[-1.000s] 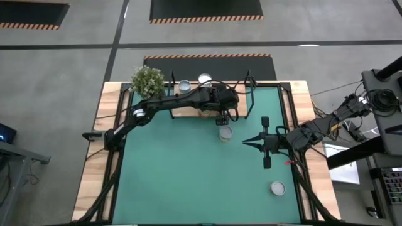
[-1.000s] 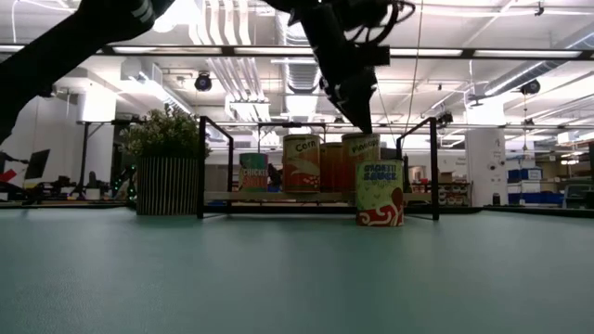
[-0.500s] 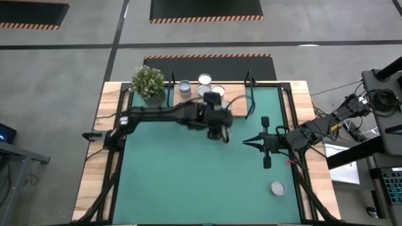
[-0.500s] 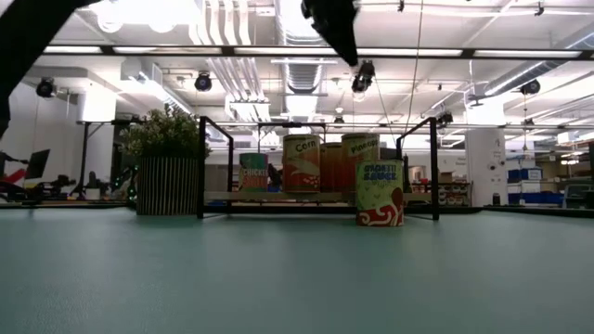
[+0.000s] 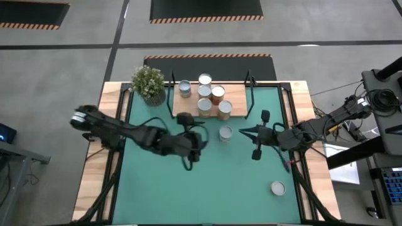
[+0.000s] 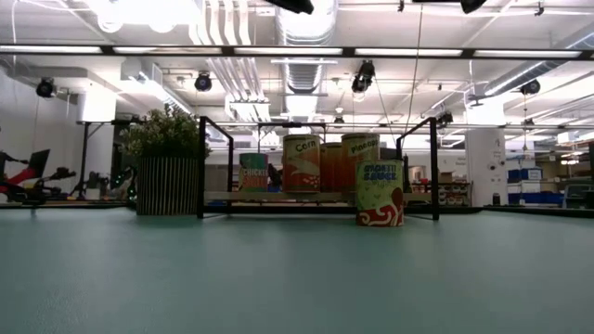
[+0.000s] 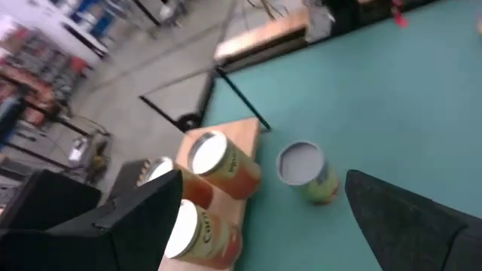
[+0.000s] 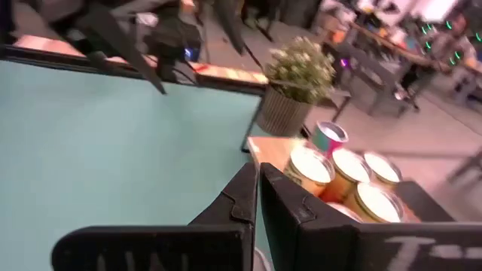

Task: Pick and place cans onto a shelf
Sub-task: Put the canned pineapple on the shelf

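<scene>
Silver-topped cans mark the progress: six stand on the shelf (image 5: 233,100), a light-brown board between thin black end posts at the far side of the green mat (image 5: 188,188), beside a potted plant (image 5: 149,83). Judging from that, most of the job looks finished. Two cans remain on the mat: one (image 5: 225,132) just in front of the shelf, apart from it, and another (image 5: 277,188) well away near the front right corner. The near can is a small upright cylinder with a shiny round lid and a green-and-yellow label, seen most clearly in the low view (image 6: 380,193); the shelved ones wear tan, orange and blue-grey labels. The left gripper (image 5: 186,140) hangs over the mat left of the near can, its fingers spread wide and empty. The right gripper (image 5: 241,130) sits just right of that can, fingers pressed together on nothing, pointing at it.
</scene>
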Robot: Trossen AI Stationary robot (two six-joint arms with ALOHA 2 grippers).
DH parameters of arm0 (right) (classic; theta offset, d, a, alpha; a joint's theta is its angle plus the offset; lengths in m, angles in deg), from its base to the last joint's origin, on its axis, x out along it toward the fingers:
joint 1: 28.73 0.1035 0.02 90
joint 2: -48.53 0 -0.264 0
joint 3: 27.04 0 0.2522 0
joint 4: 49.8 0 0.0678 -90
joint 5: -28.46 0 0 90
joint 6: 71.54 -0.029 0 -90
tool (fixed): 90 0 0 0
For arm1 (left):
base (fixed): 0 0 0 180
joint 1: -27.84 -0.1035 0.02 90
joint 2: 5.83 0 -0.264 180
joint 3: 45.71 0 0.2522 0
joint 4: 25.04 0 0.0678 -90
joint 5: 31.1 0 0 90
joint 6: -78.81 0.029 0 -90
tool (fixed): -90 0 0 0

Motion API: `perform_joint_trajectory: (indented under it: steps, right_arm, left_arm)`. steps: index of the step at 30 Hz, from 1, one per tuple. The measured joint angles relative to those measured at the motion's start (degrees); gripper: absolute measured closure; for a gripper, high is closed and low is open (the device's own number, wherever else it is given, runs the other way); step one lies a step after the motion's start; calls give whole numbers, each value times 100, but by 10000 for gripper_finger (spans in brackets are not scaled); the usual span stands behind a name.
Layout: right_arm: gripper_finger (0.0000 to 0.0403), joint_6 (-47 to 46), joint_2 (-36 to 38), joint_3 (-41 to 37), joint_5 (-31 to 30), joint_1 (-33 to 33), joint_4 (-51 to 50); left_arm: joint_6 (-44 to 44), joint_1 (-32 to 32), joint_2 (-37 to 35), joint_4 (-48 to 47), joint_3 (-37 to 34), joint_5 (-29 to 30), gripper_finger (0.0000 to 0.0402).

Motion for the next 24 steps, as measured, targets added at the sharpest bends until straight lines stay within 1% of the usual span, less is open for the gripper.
perform_joint_trajectory:
  steps: [3, 6, 9, 13, 18, 24]
  right_arm:
    - [394, -480, -281, 195, 12, -224, -451]
    - [394, -1037, -614, 374, 39, -450, -912]
    - [394, -1684, -1009, 643, 106, -649, -1553]
    - [394, -2401, -1601, 1251, 609, -1066, -2624]
    - [394, -2367, -2419, 2174, 1135, -1845, -3755]
    - [394, -1757, -3210, 3074, 1897, -2882, -5020]
  left_arm:
    - [192, 126, -515, 1036, -873, 180, 49]
    - [407, 252, -1046, 1844, -1631, 209, 49]
    - [564, 330, -1548, 2244, -2258, 186, 49]
    - [640, 374, -2288, 2516, -2731, 199, 49]
    - [392, 373, -3081, 2515, -3087, 352, 49]
    - [16, 388, -3718, 2479, -3451, 339, 49]
